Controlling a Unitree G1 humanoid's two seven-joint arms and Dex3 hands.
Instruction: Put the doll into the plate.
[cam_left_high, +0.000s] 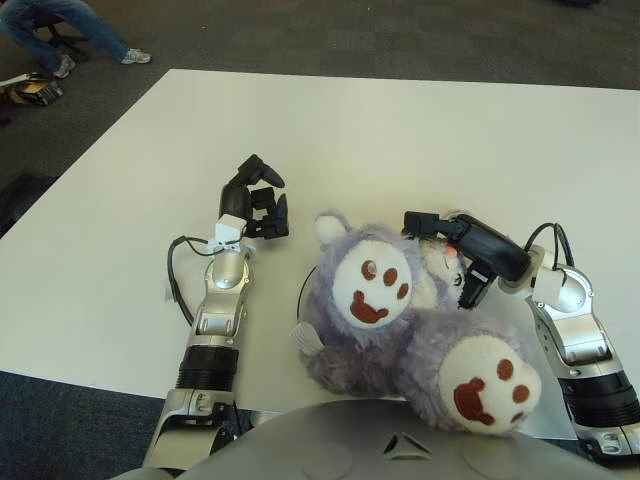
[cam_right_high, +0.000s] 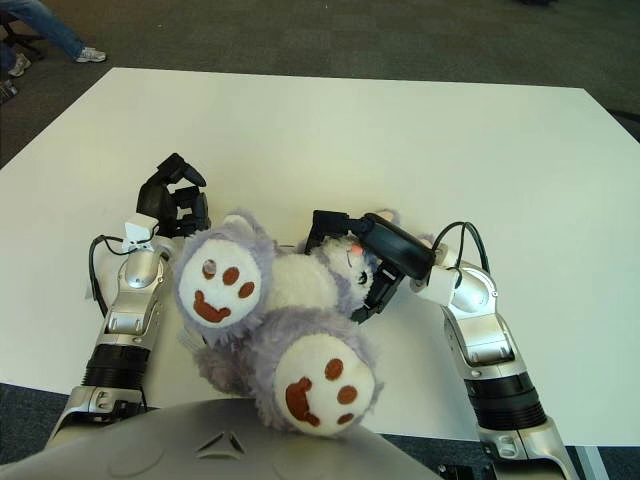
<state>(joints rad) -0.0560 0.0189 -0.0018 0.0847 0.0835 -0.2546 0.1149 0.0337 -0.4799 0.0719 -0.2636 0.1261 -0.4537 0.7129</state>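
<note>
The doll (cam_left_high: 400, 320) lies feet toward me over the plate (cam_left_high: 301, 290) — my right robot hand (cam_right_high: 352, 262) grips its head to steer it; left robot hand (cam_left_high: 256, 205) curled, holding nothing.

Pretty even, bright overhead light here, so the white surface (cam_left_high: 400, 130) looks clean with no harsh glare and only soft, faint shadows under the arms. The doll (cam_right_high: 270, 330) sits so close to the camera that its feet look oversized, and the dark floor (cam_left_high: 330, 35) stays dim.
</note>
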